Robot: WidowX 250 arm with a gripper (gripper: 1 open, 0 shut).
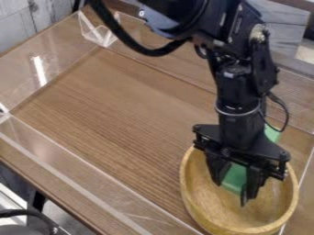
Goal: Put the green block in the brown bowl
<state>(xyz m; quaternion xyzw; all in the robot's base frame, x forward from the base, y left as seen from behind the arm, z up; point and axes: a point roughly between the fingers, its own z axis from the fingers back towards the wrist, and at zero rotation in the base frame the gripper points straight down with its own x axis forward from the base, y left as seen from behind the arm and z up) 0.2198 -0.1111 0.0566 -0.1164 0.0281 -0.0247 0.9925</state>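
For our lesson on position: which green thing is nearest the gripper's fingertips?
The green block, held between the fingers; the other green thing is beyond the brown bowl.

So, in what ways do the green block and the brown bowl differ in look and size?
The green block is bright green, while the brown bowl is light tan. The block is much smaller than the wide bowl. The bowl has a round, curved rim, whereas the visible part of the block, between the gripper's fingers, shows no such rim. Both are partly hidden by the gripper.
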